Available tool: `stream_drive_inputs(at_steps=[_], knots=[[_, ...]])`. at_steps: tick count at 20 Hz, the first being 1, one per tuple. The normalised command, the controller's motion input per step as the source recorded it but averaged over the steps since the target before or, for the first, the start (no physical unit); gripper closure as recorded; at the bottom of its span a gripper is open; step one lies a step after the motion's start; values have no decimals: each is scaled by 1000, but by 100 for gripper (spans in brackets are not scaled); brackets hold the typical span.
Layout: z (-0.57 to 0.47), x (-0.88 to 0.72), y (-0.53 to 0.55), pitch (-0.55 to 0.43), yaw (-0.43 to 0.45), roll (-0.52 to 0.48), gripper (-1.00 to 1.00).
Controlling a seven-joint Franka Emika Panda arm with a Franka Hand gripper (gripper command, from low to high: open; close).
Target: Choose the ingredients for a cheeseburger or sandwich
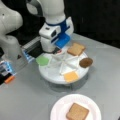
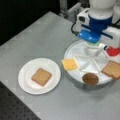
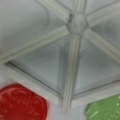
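The gripper (image 1: 56, 50), its opening hidden so I cannot tell its state, hung over the tray's (image 2: 75, 75) rim just above the thin, light-looking green leaf (image 1: 42, 60), likely best pinched at its edge.

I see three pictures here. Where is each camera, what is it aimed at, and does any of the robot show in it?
Front view: off the arm, high, looking down across the white plate with toast to the divided tray; the arm and gripper show.
Front view: off the arm, high, from another side; plate at its left, tray at its right, arm above.
Wrist view: on the arm, looking straight down at the tray's dividers; no gripper shows.
All share the red disc and green leaf.
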Motion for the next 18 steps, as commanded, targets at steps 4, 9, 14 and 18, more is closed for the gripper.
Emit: stream_drive_inputs(at_steps=[4,9,14,18], knots=[[-188,167,-123,-51,141,-110,-100],[-70,61,-72,52,151,-125,-100],[11,-45,7,160,86,-93,-100],[-58,-28,40,157,-3,-53,-100]])
